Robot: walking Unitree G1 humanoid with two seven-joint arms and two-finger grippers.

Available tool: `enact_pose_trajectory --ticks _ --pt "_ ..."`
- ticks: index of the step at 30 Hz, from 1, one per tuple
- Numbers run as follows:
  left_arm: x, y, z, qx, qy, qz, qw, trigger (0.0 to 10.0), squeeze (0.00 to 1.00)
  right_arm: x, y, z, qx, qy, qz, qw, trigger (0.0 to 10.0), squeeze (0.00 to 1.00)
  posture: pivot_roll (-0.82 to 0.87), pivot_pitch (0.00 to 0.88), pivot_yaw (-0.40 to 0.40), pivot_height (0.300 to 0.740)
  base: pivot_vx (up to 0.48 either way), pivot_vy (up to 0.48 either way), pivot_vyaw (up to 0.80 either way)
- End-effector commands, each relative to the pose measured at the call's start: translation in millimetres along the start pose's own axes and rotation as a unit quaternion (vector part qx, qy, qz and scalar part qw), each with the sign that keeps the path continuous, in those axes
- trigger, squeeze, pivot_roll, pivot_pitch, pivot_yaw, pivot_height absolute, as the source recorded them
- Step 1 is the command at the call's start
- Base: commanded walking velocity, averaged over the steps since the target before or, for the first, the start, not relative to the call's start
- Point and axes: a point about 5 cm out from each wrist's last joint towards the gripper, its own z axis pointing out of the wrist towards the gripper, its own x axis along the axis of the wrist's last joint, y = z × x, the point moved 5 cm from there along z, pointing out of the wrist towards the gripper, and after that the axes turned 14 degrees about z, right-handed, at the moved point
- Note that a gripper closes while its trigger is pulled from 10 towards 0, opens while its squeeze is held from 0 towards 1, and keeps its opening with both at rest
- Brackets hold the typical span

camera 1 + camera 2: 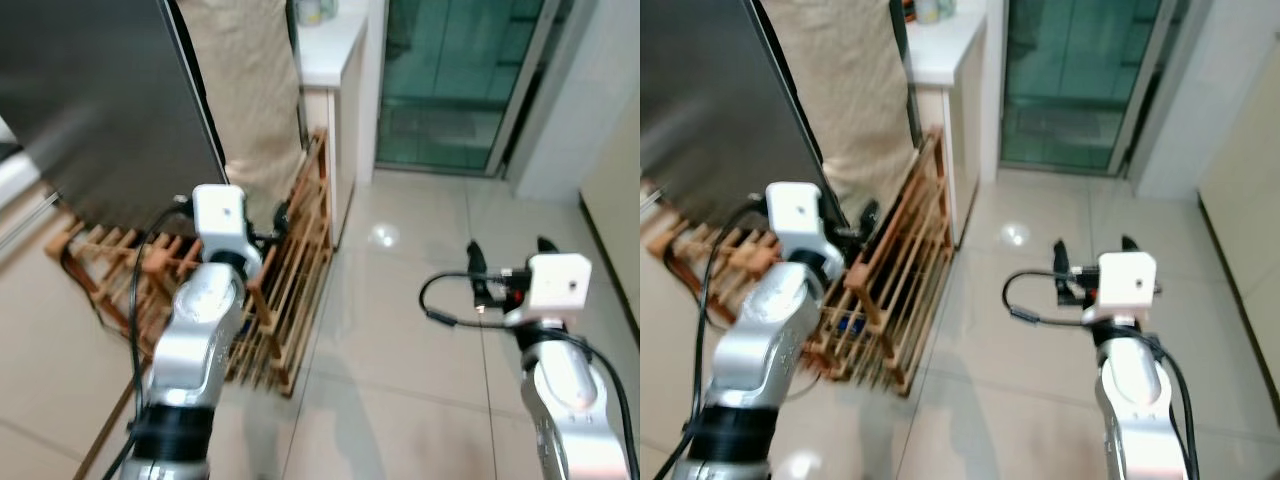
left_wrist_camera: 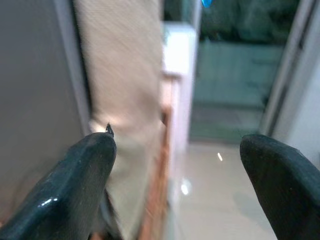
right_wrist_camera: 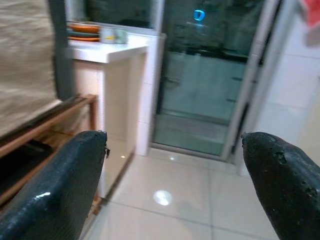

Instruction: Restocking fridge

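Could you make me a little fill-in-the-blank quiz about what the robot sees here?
1. Both the left end effector and the right end effector are ____ and hold nothing.
2. The wooden rack stands on the ____ floor.
3. Beyond the rack, a ____ counter stands beside the glass door.
4. The grey fridge door is on the robot's ____ side.

Missing words: open; tiled; white; left

Dark grey fridge door (image 1: 100, 110), beige woven cloth (image 1: 250, 90), brown wooden rack (image 1: 290, 290), glossy cream floor tiles (image 1: 400, 330).
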Motion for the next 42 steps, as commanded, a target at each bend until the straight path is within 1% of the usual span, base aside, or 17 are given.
enact_pose_trajectory --ticks 1,3,6,9,13,18,21,25,29,32,33,34,35,36,38,39,42 --pt "-4.8 -13.5 -1.7 0.017 -0.005 0.016 1.0 10.0 0.0 -3.0 -12.3 4.5 0.015 -0.006 0.002 1.0 10.0 0.0 -0.08 0.0 0.076 0.74 0.0 0.0 0.52" --pt "-4.3 -12.5 -1.4 0.014 -0.003 0.016 1.0 10.0 0.0 -3.3 -12.5 4.6 0.015 -0.007 0.002 1.0 10.0 0.0 -0.08 0.0 0.076 0.74 0.0 0.0 0.52" --pt "1.6 -7.6 -0.7 -0.001 0.013 0.019 1.0 10.0 0.0 -5.5 -12.2 5.1 0.009 -0.012 0.007 1.0 10.0 0.0 -0.08 0.0 0.078 0.74 0.0 0.0 0.17" --pt "5.2 -7.2 1.3 -0.001 0.019 0.017 1.0 10.0 0.0 -5.4 -15.0 5.6 0.013 -0.01 0.01 1.0 10.0 0.0 -0.08 0.0 0.078 0.74 0.48 0.0 0.0" --pt "8.4 -11.2 2.9 0.009 0.025 0.007 1.0 10.0 0.0 -5.8 -17.2 5.6 0.018 -0.012 0.009 1.0 10.0 0.0 -0.08 0.0 0.079 0.74 0.466 0.0 0.0" --pt "8.4 -9.8 3.7 0.008 0.024 0.004 1.0 10.0 0.0 -6.0 -15.8 5.8 0.017 -0.012 0.008 1.0 10.0 0.0 -0.08 0.0 0.078 0.74 0.455 0.0 0.0" --pt "10.5 -5.8 4.5 0.001 0.03 0.004 1.0 10.0 0.0 -6.5 -15.5 5.9 0.017 -0.013 0.007 1.0 10.0 0.0 -0.08 0.0 0.078 0.74 0.454 0.0 0.0" --pt "13.8 -1.6 6.6 -0.007 0.033 0.01 0.999 10.0 0.0 -6.8 -15.6 6.1 0.018 -0.014 0.007 1.0 10.0 0.0 -0.09 0.0 0.077 0.74 0.0 0.0 0.0" --pt "14.5 -3.9 10.0 0.002 0.029 0.01 1.0 10.0 0.0 -7.2 -16.0 6.2 0.019 -0.015 0.006 1.0 10.0 0.0 -0.09 0.0 0.077 0.74 0.0 0.0 0.0" --pt "13.1 -9.1 18.8 0.016 0.017 0.003 1.0 10.0 0.0 -7.4 -16.6 6.7 0.02 -0.015 0.007 1.0 10.0 0.0 -0.08 0.0 0.073 0.74 0.0 0.0 0.0" --pt "12.4 -11.5 22.3 0.022 0.011 -0.005 1.0 10.0 0.0 -7.6 -17.4 7.0 0.022 -0.015 0.007 1.0 10.0 0.0 -0.08 0.0 0.073 0.74 0.0 0.0 0.0" --pt "10.0 -15.6 28.9 0.036 -0.003 -0.041 0.998 10.0 0.0 -7.8 -18.1 7.2 0.024 -0.015 0.007 1.0 10.0 0.0 -0.08 0.0 0.073 0.74 0.0 0.0 0.0" --pt "10.0 -15.6 28.9 0.036 -0.003 -0.041 0.998 10.0 0.0 -7.8 -18.1 7.2 0.024 -0.015 0.007 1.0 10.0 0.0 -0.08 0.0 0.073 0.74 0.0 0.0 0.0" --pt "8.5 -15.5 33.1 0.037 -0.01 -0.063 0.997 10.0 0.0 -7.9 -18.3 7.3 0.024 -0.015 0.007 1.0 10.0 0.0 -0.09 0.0 0.076 0.74 0.0 0.0 0.0" --pt "8.1 -14.5 36.0 0.036 -0.012 -0.067 0.997 10.0 0.0 -8.0 -18.4 7.4 0.023 -0.016 0.007 1.0 10.0 0.0 -0.09 0.0 0.076 0.74 0.0 0.0 0.0" --pt "8.9 -12.2 41.2 0.032 -0.01 -0.075 0.997 10.0 0.0 -8.1 -18.8 7.2 0.023 -0.016 0.007 1.0 10.0 0.0 -0.1 0.0 0.08 0.74 0.0 0.0 0.0" --pt "10.9 -10.2 48.0 0.031 -0.007 -0.069 0.997 10.0 0.0 -8.3 -19.5 6.4 0.023 -0.016 0.007 1.0 10.0 0.0 -0.1 0.0 0.084 0.74 0.0 0.0 0.0"
